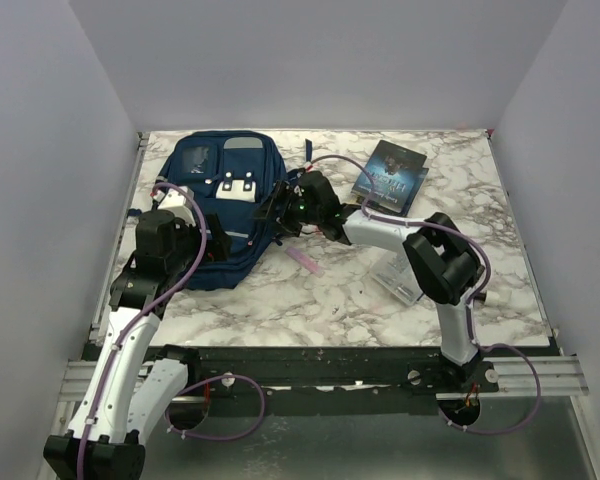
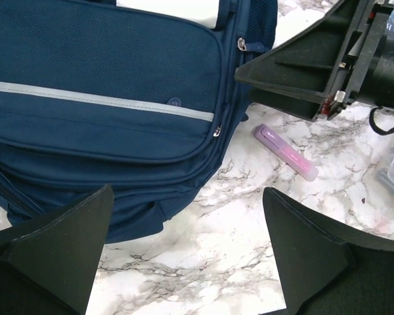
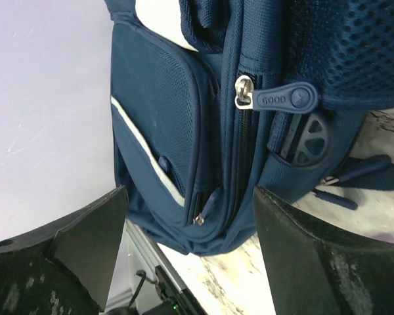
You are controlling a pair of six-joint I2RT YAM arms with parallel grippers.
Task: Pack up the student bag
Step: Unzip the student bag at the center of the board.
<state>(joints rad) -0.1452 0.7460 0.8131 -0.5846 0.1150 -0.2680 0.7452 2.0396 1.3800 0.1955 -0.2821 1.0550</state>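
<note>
The student bag [image 1: 220,195] is a navy backpack lying flat at the table's back left, with a pale stripe [image 2: 98,98] across its front pocket. My left gripper [image 1: 217,248] hovers over the bag's near edge. In the left wrist view it [image 2: 184,252] is open, with bare marble between its fingers. My right gripper [image 1: 277,212] is at the bag's right side. Through its wrist camera it [image 3: 190,226] stands open in front of the bag's side zips, holding nothing. A blue zip pull [image 3: 279,100] lies above and right of the jaws.
A pink-purple marker [image 1: 306,262] [image 2: 285,152] lies on the marble just right of the bag. A dark book [image 1: 390,175] sits at the back right. A clear plastic pouch [image 1: 398,275] lies under the right arm's elbow. White walls surround the table.
</note>
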